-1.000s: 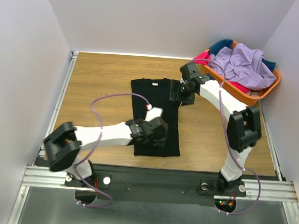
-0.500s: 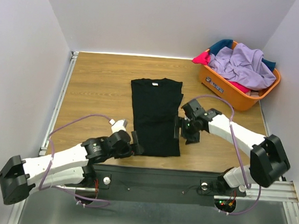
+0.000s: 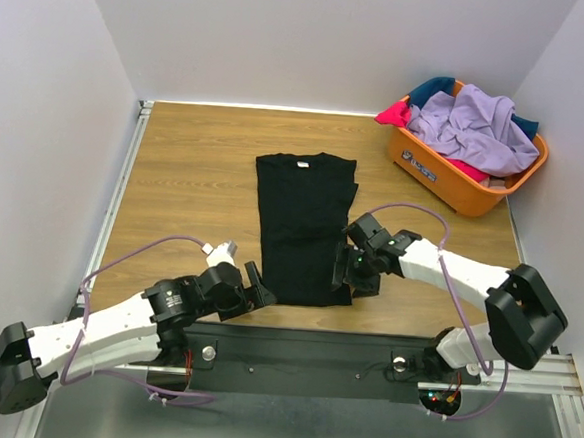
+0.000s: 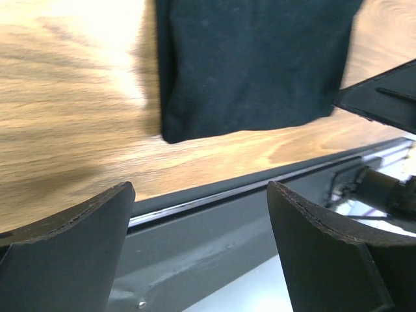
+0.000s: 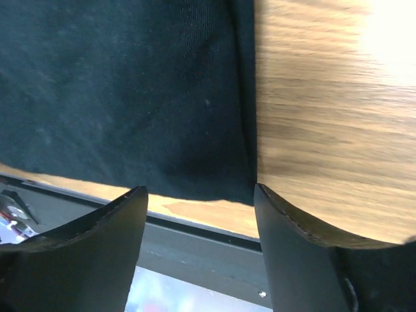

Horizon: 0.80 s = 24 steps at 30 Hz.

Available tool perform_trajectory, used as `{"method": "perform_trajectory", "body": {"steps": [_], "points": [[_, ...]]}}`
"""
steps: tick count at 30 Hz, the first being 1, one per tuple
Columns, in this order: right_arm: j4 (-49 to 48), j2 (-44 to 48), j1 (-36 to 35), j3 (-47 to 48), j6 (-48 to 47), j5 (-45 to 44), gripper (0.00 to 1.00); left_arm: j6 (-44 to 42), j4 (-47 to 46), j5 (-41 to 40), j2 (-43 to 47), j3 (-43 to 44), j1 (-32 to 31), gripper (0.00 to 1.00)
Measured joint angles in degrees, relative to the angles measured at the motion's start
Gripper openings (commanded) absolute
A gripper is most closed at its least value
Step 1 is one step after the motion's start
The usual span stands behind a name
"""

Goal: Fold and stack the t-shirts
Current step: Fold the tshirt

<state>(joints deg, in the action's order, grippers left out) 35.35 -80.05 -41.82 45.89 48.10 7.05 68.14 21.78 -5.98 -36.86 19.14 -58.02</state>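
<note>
Black t-shirt (image 3: 302,225), folded to a narrow strip, lies flat at the middle of the wooden table (image 3: 196,162). Its long axis runs from far edge to near edge, collar toward the far edge, hem close to the near edge.

Left gripper (image 3: 259,287) sits just beside the hem's left corner, right gripper (image 3: 346,275) at its right corner. Each arm is nearest its own corner. Both sets of jaws stand spread, pinching nothing.

Probable next move: grasp the hem corners and fold toward the collar.

Remaining t-shirts (image 3: 474,126) fill the orange basket (image 3: 445,178) at the far right corner.

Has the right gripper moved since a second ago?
Yes. The right gripper has come nearward, away from the basket, to the near right corner of the shirt.
</note>
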Motion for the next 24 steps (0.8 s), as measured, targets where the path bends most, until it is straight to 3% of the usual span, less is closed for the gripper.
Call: {"method": "perform_trajectory", "body": {"steps": [6,16,24], "points": [[-2.2,-3.5,-1.1,-0.7,1.9,-1.4,0.66,-0.1,-0.1,0.4,-3.6,0.0,0.0,0.95],[-3.8,0.2,-1.4,-5.3,4.9,-2.1,0.60,-0.2,-1.1,0.4,-4.4,0.0,0.0,0.95],[-4.1,0.2,-1.4,-6.2,5.1,-2.5,0.30,-0.9,-4.5,1.2,-8.3,0.0,0.0,0.95]]}}
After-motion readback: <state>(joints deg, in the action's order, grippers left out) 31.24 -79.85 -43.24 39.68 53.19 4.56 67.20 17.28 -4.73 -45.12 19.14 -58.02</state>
